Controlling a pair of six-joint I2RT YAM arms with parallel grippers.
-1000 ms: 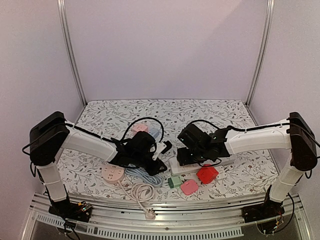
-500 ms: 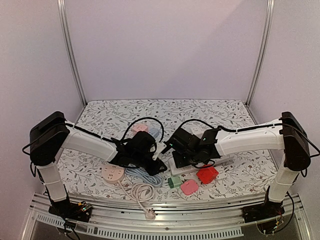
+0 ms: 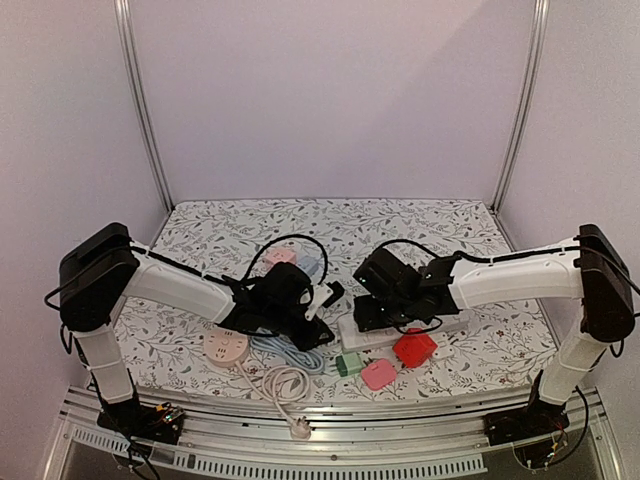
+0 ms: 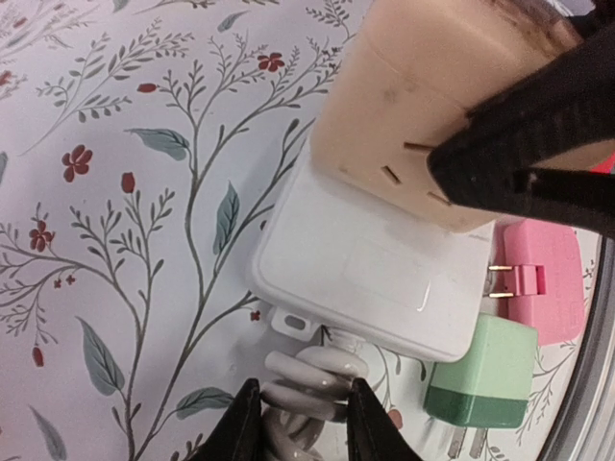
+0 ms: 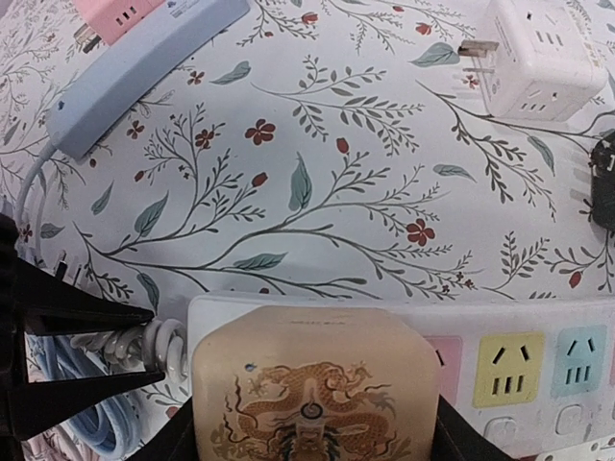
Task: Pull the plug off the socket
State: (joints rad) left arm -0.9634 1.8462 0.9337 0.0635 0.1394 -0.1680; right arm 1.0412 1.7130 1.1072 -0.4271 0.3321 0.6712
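The tan cube plug with a dragon print [image 5: 312,384], bottom centre of the right wrist view, is not yet out of the white power strip [image 5: 538,331]; the right hand [image 5: 315,444] grips its sides, the left hand [image 4: 298,427] pinches the white coiled cord [image 4: 307,370], and the pull itself remains.

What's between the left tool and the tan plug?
Left wrist view: only the power strip's blank end, from the cord the left tool pinches to the tan plug.

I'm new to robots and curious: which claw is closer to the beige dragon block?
Right. The right gripper straddles the beige dragon block; the left gripper clamps the white cable at the end of the power strip.
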